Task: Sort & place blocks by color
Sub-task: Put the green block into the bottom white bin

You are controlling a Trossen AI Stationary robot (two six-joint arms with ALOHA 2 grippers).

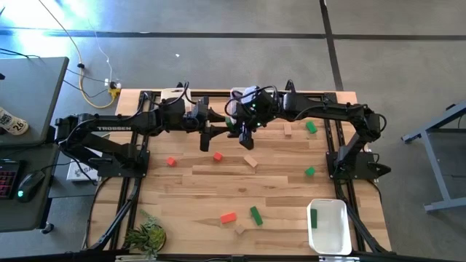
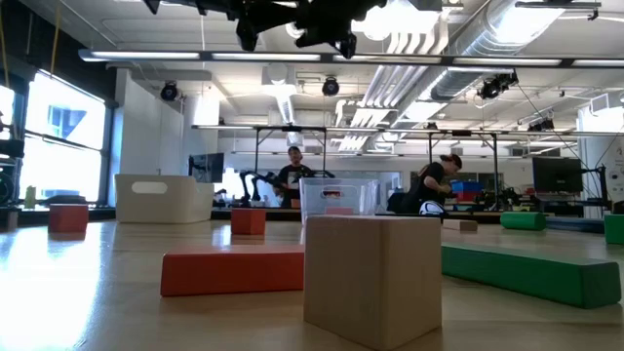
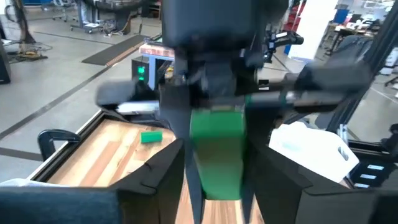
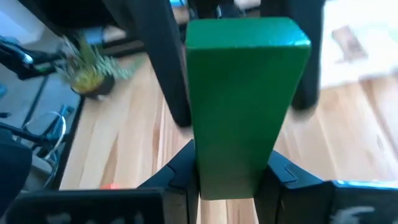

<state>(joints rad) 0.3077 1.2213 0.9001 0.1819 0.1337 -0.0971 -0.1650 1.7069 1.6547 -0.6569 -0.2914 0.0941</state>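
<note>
On the left part of the bench (image 1: pixel 182 196) a small plant (image 1: pixel 145 236) stands at the near corner, and a red cube (image 1: pixel 171 161) lies alone farther back. A second red cube (image 1: pixel 217 156) lies nearer to the middle.

Above the far middle of the bench the two arms meet in the air. The left gripper (image 3: pixel 214 146) comes from the left, and its jaws stand on either side of a green block (image 4: pixel 217 93). I cannot tell if they press on it or only flank it. The right gripper (image 4: pixel 227 168) comes from the right, and its jaws are closed on the other end of the same green block, so the block is off the bench, between both grippers.

Below them lies a pale wood block (image 1: pixel 250 161). Near the front edge there are a red bar (image 1: pixel 228 217), a pale wood cube (image 1: pixel 239 229) and a green bar (image 1: pixel 255 215), close together.

Farther right, another pale wood block (image 1: pixel 287 130) and a green piece (image 1: pixel 311 127) lie near the back, and a green cube (image 1: pixel 309 172) lies more forward. At the near right corner stands a white bin (image 1: pixel 336 244) with one green bar inside (image 1: pixel 314 217).
</note>
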